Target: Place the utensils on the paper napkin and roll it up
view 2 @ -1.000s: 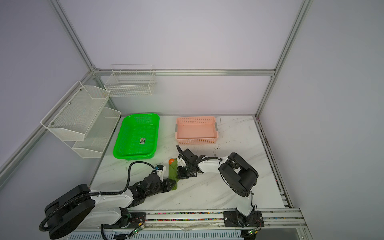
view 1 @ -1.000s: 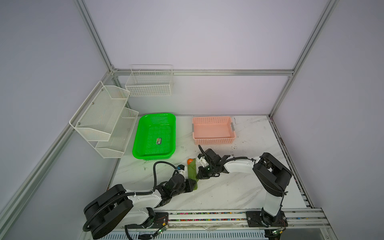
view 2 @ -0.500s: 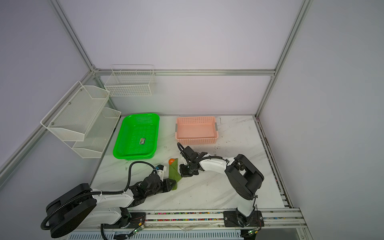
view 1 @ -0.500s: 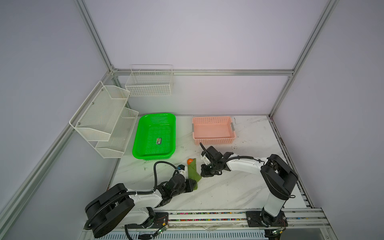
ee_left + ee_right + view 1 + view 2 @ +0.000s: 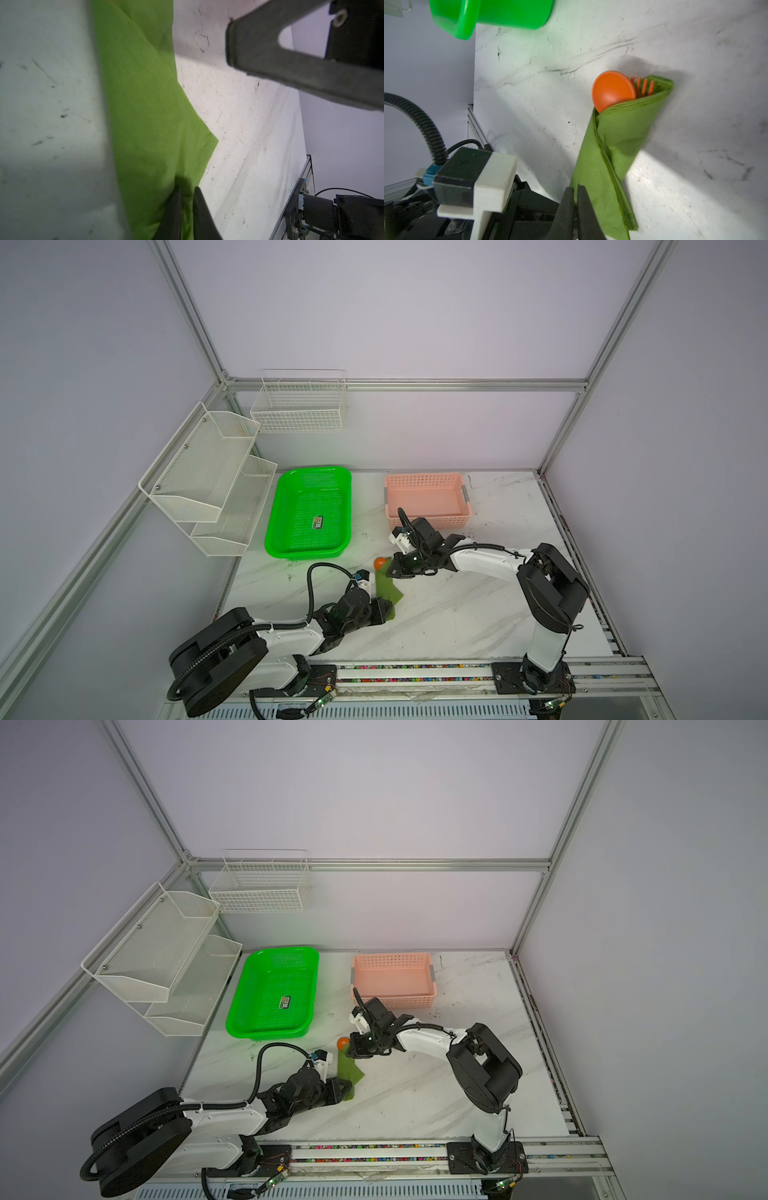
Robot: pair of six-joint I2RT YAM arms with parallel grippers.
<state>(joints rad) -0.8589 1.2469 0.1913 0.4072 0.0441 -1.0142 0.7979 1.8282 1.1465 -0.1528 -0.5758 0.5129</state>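
Spoon (image 5: 612,93): handle hidden inside the rolled napkin (image 5: 618,145).
Fork (image 5: 643,87): only tines show.
Tray label (image 5: 319,522): too small to read.

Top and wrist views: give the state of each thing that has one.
paper napkin: rolled into a tube
spoon: bowl sticks out of roll
fork: tines stick out
left gripper: shut on paper napkin
right gripper: shut, at the roll's edge
pink basket: empty

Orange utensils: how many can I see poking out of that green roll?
2. The spoon bowl and the fork tines, side by side, stick out of one end of the rolled paper napkin. Another piece could be hidden inside the roll.
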